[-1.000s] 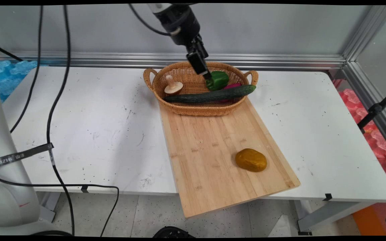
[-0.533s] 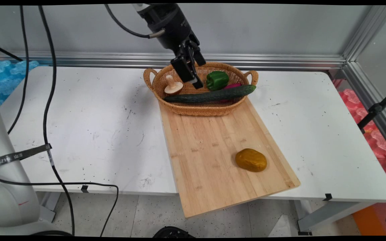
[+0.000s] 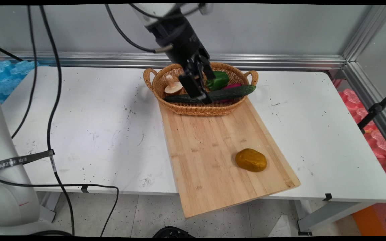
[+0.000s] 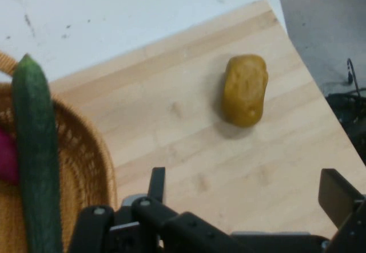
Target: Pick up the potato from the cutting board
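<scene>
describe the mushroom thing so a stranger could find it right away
At the far end of the wooden cutting board sits a wicker basket. In its left end stands a pale wooden mushroom, stem up. It is the only beige piece there; its neighbours are green or magenta.

White table [image 3: 89, 117] with a wooden cutting board [image 3: 213, 147] and wicker basket [image 3: 196, 108] atop.
</scene>
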You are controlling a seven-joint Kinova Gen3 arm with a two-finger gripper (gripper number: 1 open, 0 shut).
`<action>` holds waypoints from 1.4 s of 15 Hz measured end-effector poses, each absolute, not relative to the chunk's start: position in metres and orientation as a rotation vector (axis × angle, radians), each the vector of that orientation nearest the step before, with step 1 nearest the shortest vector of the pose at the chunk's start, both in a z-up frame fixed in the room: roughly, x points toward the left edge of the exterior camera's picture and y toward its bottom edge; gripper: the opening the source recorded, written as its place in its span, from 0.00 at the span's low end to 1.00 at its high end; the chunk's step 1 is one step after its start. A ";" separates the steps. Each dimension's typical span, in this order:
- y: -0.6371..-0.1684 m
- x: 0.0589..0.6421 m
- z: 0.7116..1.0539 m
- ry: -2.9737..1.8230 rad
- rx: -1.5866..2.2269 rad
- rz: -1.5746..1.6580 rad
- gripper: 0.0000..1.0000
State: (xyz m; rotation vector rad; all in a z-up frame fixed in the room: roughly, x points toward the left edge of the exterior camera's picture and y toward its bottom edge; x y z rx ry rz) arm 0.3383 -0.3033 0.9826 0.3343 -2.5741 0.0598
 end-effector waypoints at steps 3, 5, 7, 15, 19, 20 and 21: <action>-0.305 0.314 0.965 -2.573 0.318 0.065 1.00; -0.306 0.301 0.954 -2.580 0.297 0.066 1.00; -0.306 0.284 0.938 -2.591 0.268 0.065 1.00; -0.308 0.224 0.873 -2.640 0.181 0.035 1.00; -0.309 0.204 0.848 -2.664 0.161 0.023 1.00; -0.309 0.198 0.841 -2.671 0.155 0.018 1.00; -0.309 0.194 0.835 -2.677 0.150 0.014 1.00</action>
